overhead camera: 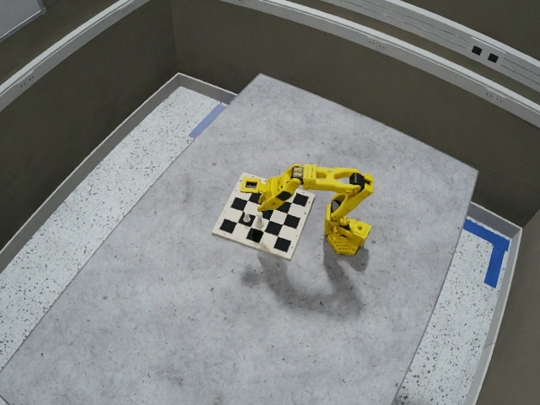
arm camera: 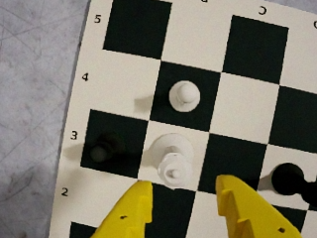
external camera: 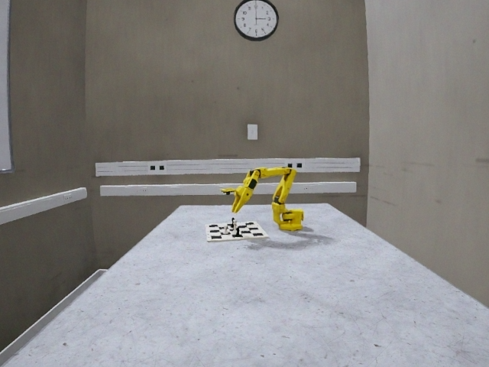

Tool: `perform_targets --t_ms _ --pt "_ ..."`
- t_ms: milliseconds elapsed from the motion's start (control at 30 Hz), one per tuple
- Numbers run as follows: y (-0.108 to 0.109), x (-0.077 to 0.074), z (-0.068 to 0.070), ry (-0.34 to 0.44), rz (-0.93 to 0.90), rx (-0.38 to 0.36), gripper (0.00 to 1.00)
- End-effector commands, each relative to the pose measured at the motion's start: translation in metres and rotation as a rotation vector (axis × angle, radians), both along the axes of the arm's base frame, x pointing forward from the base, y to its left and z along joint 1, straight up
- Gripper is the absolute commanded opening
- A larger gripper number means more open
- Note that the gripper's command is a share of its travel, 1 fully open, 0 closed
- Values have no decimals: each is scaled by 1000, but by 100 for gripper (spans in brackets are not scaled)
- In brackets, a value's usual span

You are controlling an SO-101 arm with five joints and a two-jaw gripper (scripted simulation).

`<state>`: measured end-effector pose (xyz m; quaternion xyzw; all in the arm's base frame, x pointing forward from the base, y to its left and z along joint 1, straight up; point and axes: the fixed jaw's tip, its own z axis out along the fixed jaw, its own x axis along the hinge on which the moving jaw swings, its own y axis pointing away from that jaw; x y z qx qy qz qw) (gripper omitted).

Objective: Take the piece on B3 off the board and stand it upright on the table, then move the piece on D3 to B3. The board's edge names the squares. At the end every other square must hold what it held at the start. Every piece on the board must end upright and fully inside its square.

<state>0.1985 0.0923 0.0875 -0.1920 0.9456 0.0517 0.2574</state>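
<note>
The checkered board point(overhead camera: 233, 214) point(external camera: 221, 238) point(arm camera: 109, 86) lies on the table left of the arm's base. In the wrist view a tall white piece point(arm camera: 173, 162) point(overhead camera: 260, 219) stands upright on B3. A black piece point(arm camera: 288, 178) stands on D3 at the right edge. A white pawn point(arm camera: 184, 95) point(overhead camera: 246, 217) stands on B4, and a black piece point(arm camera: 106, 153) stands on A3. My gripper point(arm camera: 182, 186) point(overhead camera: 264, 203) point(external camera: 235, 209) hangs above the board just short of the B3 piece. Its fingers are apart and hold nothing.
The yellow arm's base point(overhead camera: 346, 237) point(external camera: 289, 220) stands on the grey table right of the board. Table edges and the walled floor strips lie far from the board on all sides.
</note>
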Motion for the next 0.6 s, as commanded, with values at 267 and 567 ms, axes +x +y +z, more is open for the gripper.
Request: perform_targets --t_ms 267,567 --pt "3 -4 -1 -13 14 11 12" --pt "3 -4 -3 -13 14 11 12"
